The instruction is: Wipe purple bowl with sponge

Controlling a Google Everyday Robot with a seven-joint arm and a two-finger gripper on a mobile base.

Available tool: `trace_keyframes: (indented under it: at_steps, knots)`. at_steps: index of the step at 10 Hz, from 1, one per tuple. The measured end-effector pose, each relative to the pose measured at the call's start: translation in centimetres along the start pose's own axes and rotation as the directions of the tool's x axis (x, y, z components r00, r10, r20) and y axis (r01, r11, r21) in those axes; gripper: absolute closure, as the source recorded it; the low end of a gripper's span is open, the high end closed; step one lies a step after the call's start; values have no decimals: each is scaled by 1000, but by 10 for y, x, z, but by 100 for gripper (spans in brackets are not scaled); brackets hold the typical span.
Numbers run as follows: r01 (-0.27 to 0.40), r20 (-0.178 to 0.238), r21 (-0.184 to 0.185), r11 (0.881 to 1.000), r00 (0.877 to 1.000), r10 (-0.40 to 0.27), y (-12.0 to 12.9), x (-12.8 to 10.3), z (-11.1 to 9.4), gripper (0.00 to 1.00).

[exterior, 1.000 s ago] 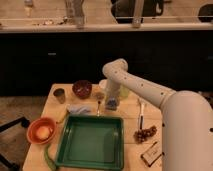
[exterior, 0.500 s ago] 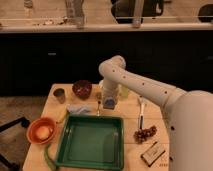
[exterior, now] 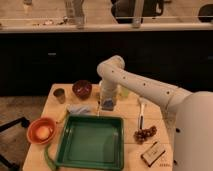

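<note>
The purple bowl stands at the back of the wooden table, left of the arm. My gripper points down just right of the bowl and behind the green tray. It is shut, with nothing seen held at its tip, low over the table. My gripper's tip is apart from the bowl, about a bowl's width to its right.
A pale flat blue-grey piece lies in front of the bowl. A metal cup stands left of the bowl. An orange bowl sits front left, the green tray in the middle, and grapes and a packet to the right.
My gripper has moved a little to the left, towards the purple bowl, with nothing seen held at its tip. Nothing else has moved.
</note>
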Motion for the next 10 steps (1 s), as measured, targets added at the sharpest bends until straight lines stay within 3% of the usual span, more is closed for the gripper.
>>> trace_keyframes:
  at_steps: [5, 7, 10]
  knots:
    - [-2, 6, 6, 1000, 1000, 2, 1, 3, 4, 100]
    - [38, 12, 29, 999, 999, -39, -17, 27, 15, 100]
    - [105, 23, 32, 994, 994, -106, -40, 53, 21, 100]
